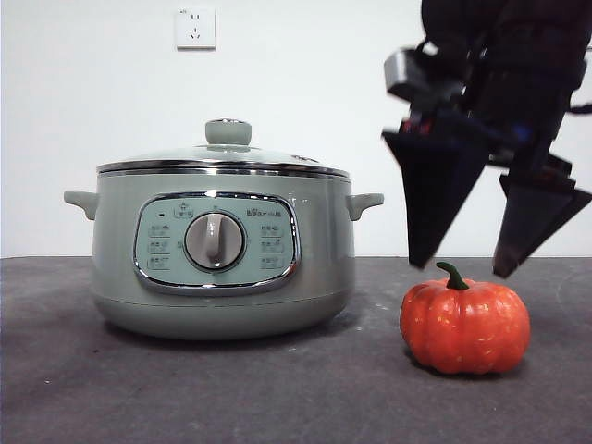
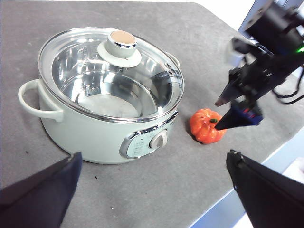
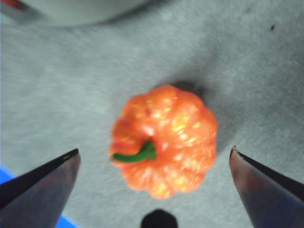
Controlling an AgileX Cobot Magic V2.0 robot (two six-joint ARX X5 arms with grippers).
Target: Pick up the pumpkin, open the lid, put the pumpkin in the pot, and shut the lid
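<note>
Right gripper [image 1: 462,268] hovered spread just above pumpkin [image 1: 464,326], lower right of frame, stem between fingers. Pumpkin sat on tabletop [image 1: 277,388] right of pot [image 1: 222,250]. Left gripper [image 2: 152,190] spread, farther off.

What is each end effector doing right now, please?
Left end effector: open, holding nothing.
Right end effector: open, above the small orange-red ribbed pumpkin, not gripping it.

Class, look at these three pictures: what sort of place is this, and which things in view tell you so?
Probably an indoor robot test bench, not a home kitchen. A bare grey table stands against a plain white wall with one socket; on it are only an electric pot and a toy pumpkin, with the right gripper open above the pumpkin.
</note>
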